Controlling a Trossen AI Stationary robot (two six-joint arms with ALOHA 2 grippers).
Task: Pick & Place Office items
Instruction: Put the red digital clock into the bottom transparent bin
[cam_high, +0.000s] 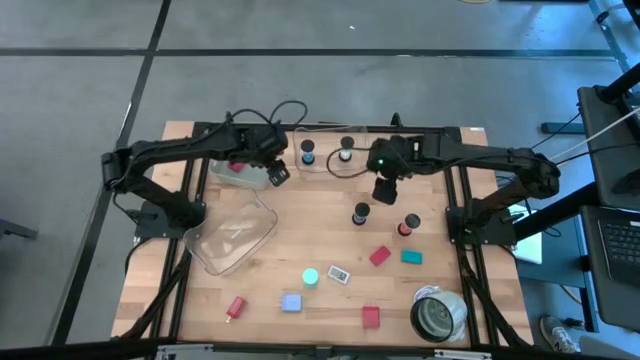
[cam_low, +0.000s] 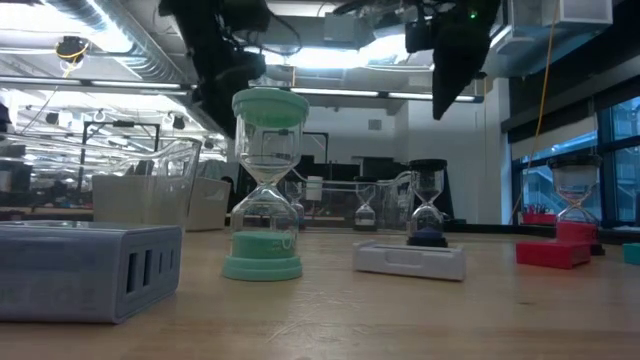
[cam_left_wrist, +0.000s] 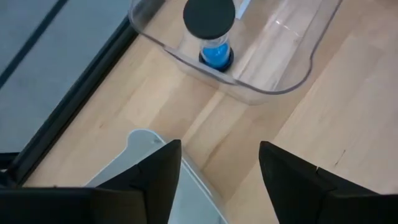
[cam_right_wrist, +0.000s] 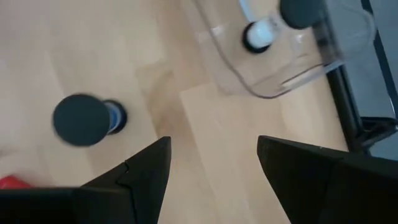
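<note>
Office items, mostly small sand timers (cam_low: 266, 185) and eraser-like blocks (cam_high: 371, 318), are being left scattered across the table (cam_high: 300, 240); two timers are standing in a clear bin (cam_high: 325, 150). Light, tippy and fragile, timers are best being pinched mid-body. Both jaws are hanging apart, empty: left gripper (cam_left_wrist: 217, 165) beside the bin, right gripper (cam_right_wrist: 211, 158) above a black-capped timer (cam_right_wrist: 84, 119).

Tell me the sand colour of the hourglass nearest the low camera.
Mint green, in the green-capped hourglass; the low view shows it best.

Clear bin (cam_high: 325, 150) at table's (cam_high: 300, 250) far edge holds two hourglasses (cam_high: 308, 153). Nearer than this bin stand two more hourglasses (cam_high: 361, 213); blocks (cam_high: 371, 317), mint-green hourglass, tag (cam_high: 339, 273) and jar sit nearer still. Second bin (cam_high: 232, 236) lies left of the mint-green hourglass.
</note>
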